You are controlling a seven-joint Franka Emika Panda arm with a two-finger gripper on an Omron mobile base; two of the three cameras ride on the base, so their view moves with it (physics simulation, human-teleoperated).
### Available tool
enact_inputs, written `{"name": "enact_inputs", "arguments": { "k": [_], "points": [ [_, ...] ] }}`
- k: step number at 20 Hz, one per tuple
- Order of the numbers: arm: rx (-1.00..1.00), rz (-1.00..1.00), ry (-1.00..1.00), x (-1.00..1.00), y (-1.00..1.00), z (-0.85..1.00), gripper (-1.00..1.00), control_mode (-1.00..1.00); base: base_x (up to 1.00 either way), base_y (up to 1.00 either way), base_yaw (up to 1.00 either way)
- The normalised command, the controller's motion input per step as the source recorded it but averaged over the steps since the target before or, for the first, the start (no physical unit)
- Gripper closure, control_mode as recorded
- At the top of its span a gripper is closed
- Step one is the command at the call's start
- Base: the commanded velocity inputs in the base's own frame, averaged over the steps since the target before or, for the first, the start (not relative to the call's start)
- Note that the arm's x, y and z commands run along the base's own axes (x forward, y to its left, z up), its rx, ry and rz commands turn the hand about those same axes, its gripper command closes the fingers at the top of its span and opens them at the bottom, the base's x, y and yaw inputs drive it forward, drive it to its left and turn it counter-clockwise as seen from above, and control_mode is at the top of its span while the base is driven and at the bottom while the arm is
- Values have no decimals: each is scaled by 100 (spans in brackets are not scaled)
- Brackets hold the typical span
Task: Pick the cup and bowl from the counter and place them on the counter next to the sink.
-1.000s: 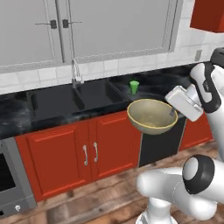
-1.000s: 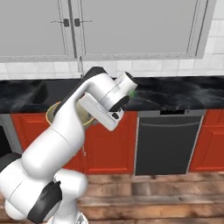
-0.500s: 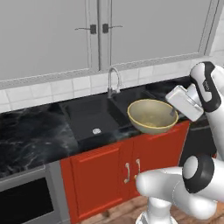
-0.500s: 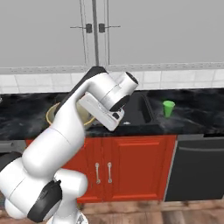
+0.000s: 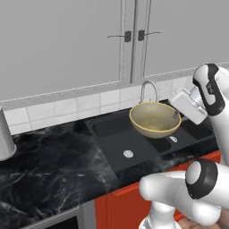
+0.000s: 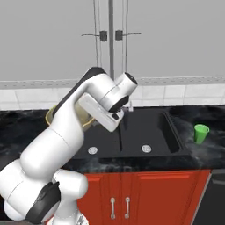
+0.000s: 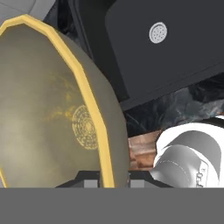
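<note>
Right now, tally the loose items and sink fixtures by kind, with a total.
Bowls: 1, the bowl, held up over the sink in the gripper
Cups: 1, the cup, on the counter right of the sink
Faucets: 1, the faucet
Drains: 2
Cylinders: 1, the grey cylinder, on the counter left of the sink
Total: 6

Even, soft rendered light falls all around me; the glossy tabletop (image 5: 49, 156) shows faint pale sheen, shadows are weak, and the bowl (image 7: 52, 109) beside my camera looks coarse and faceted at its rim.
</note>
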Motion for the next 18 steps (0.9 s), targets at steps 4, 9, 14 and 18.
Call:
{"name": "enact_inputs", "arguments": {
  "k": [4, 9, 14, 18],
  "points": [
    [0, 0, 0, 0, 0, 0, 100, 100, 0, 19, 10],
    [0, 0, 0, 0, 0, 0, 100, 100, -16, 39, 11],
    [0, 0, 0, 0, 0, 0, 100, 100, -1, 54, 13],
    [0, 0, 0, 0, 0, 0, 100, 100, 0, 52, 2]
  ]
}}
